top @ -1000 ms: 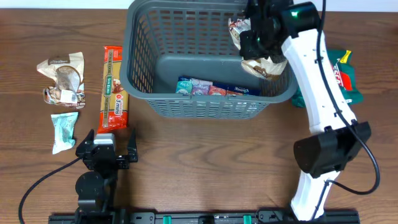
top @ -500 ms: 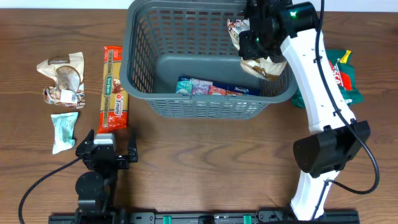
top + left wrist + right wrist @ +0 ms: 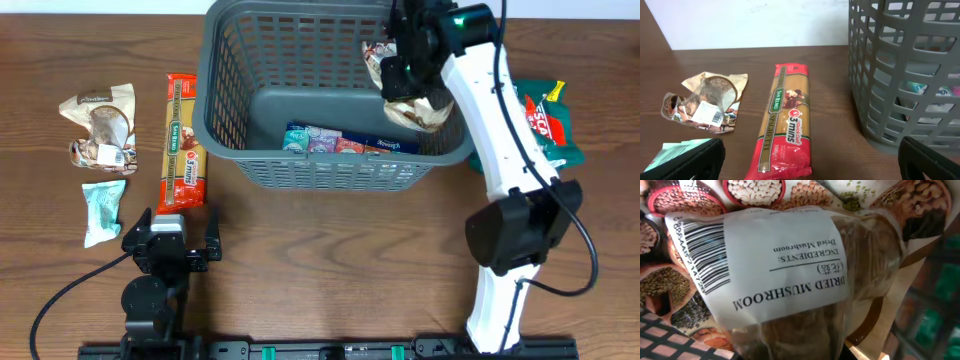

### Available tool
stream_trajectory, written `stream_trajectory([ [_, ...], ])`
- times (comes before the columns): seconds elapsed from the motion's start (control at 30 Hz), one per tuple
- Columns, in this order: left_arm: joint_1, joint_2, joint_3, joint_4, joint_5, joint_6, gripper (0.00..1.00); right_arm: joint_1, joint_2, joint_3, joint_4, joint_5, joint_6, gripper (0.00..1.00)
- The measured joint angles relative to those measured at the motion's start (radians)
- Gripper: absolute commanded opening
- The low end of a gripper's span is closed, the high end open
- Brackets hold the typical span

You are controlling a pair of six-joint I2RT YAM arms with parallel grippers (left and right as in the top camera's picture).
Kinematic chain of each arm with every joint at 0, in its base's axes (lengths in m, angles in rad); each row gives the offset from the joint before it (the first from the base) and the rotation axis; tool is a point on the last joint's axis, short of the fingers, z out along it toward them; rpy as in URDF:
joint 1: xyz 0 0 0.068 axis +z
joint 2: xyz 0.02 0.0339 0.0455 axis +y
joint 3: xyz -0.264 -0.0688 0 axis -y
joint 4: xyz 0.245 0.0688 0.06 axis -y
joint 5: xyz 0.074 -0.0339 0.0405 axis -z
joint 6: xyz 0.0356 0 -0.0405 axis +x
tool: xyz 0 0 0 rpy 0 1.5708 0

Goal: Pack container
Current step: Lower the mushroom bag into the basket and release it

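Observation:
The container (image 3: 230, 110), a large dark grey lattice basket, stands at the back middle of the table; its wall also shows in the left wrist view (image 3: 890, 75). My right gripper (image 3: 405, 65) is shut on a dried mushroom packet (image 3: 420, 108) and holds it over the basket's right side, above the floor. The packet fills the right wrist view (image 3: 785, 265) and hides the fingers. Flat blue packets (image 3: 340, 140) lie on the basket floor. My left gripper (image 3: 170, 245) is open and empty near the front left, just short of a spaghetti packet (image 3: 182, 145).
The spaghetti packet (image 3: 787, 125) lies left of the basket. A crumpled brown packet (image 3: 100, 125) and a mint green packet (image 3: 103, 210) lie further left. A green and red packet (image 3: 548, 120) lies right of the basket, behind the right arm.
My right gripper has lowered slightly over the basket with the dried mushroom packet. The left arm has not moved.

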State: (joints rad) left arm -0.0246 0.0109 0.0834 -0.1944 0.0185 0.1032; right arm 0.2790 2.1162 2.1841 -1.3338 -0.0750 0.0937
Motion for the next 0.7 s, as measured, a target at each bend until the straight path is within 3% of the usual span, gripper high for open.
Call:
stream_trajectory([
  [0.1, 0.000, 0.000, 0.000, 0.000, 0.000, 0.000, 0.99, 0.006, 0.011, 0.000, 0.008, 0.000, 0.000, 0.02],
  [0.17, 0.000, 0.000, 0.000, 0.000, 0.000, 0.000, 0.99, 0.007, 0.011, 0.000, 0.014, 0.000, 0.001, 0.42],
  [0.2, 0.000, 0.000, 0.000, 0.000, 0.000, 0.000, 0.99, 0.007, 0.011, 0.000, 0.015, -0.002, -0.004, 0.52],
  [0.23, 0.000, 0.000, 0.000, 0.000, 0.000, 0.000, 0.99, 0.006, 0.011, 0.000, 0.014, 0.000, -0.003, 0.56],
  [0.7, 0.000, 0.000, 0.000, 0.000, 0.000, 0.000, 0.99, 0.006, 0.011, 0.000, 0.014, -0.031, -0.027, 0.50],
])
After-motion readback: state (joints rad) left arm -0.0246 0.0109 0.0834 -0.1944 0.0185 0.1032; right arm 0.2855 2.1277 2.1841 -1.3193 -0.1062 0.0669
